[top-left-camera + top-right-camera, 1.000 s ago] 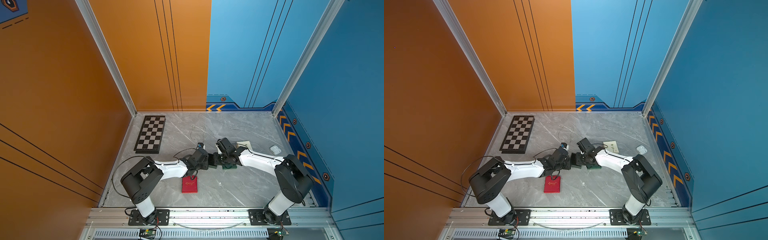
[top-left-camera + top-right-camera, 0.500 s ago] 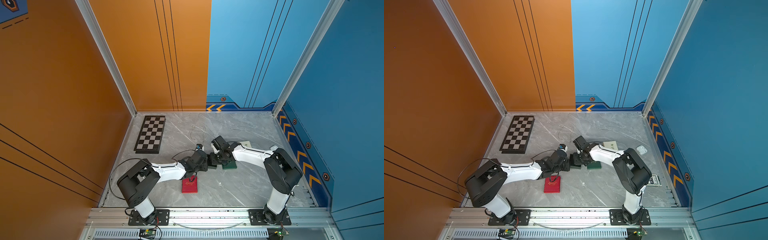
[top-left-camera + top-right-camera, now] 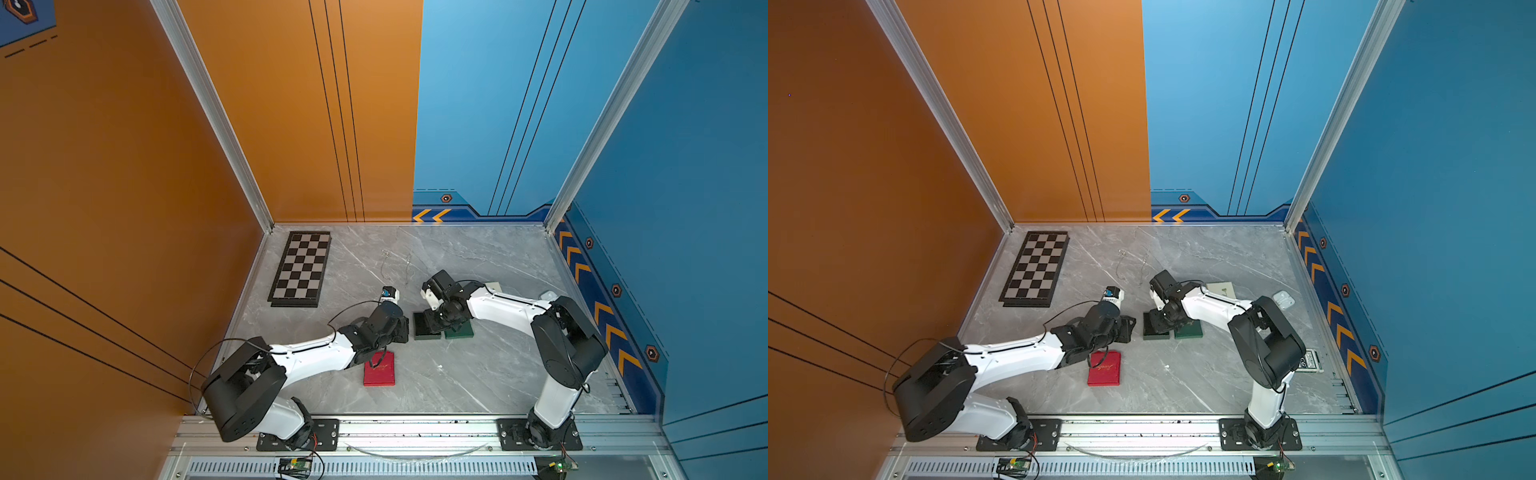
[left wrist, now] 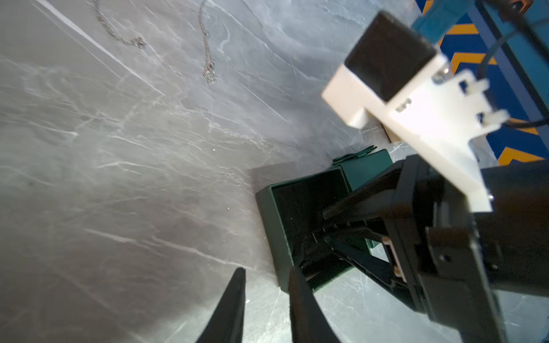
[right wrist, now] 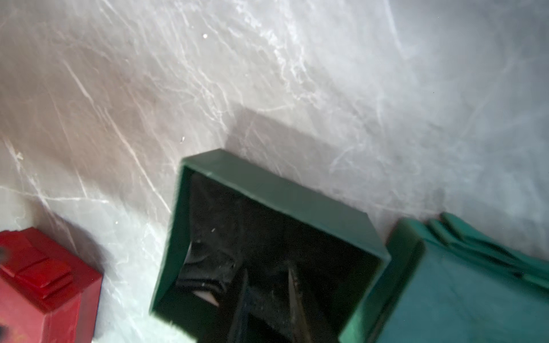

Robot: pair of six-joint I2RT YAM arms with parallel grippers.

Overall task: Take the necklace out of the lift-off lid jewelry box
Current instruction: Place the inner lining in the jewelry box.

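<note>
The dark green lift-off lid jewelry box [image 3: 420,328] [image 3: 1150,331] stands open mid-table, and its green lid [image 3: 460,331] [image 5: 445,282] lies beside it. My right gripper [image 3: 434,322] [image 5: 269,285] reaches down inside the box [image 5: 282,190], fingers a little apart over crumpled black lining. No necklace shows inside. My left gripper [image 3: 405,330] [image 4: 267,276] is at the near corner of the box [image 4: 267,213], open by a narrow gap with bare table between its fingers. Two thin silver chain strands [image 3: 385,264] [image 4: 208,59] lie on the table beyond the box.
A red gift box [image 3: 379,368] [image 5: 44,282] sits under my left forearm. A chessboard [image 3: 301,268] lies at the back left. A beige card [image 3: 493,286] and a small white piece [image 3: 547,294] are behind my right arm. The enclosure walls stand close on three sides.
The right arm's gripper has turned and come down a little at the open box. Both grippers' fingers have parted slightly. The box has shifted slightly, while the lid and chain strands have stayed put.
</note>
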